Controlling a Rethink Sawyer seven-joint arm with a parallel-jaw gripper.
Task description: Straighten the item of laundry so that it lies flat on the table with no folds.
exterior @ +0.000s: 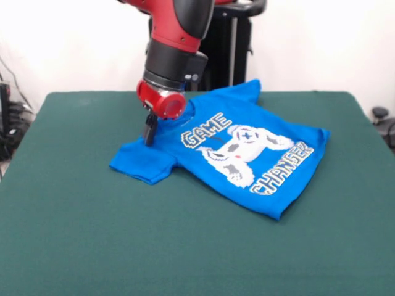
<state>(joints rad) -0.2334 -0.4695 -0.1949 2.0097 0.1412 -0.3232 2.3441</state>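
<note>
A bright blue T-shirt (247,154) lies spread on the green table (74,234), printed side up, with a white game controller and "GAME CHANGER" lettering showing. One sleeve (143,161) points toward the front left, the other toward the far edge. My gripper (149,137) comes down from the red and black arm onto the shirt's shoulder area beside the collar, its dark tips touching or just above the cloth. Whether the tips hold cloth does not show.
The arm's red wrist (163,102) hangs over the shirt's collar area and hides part of it. Dark equipment (381,117) sits off the table's right edge.
</note>
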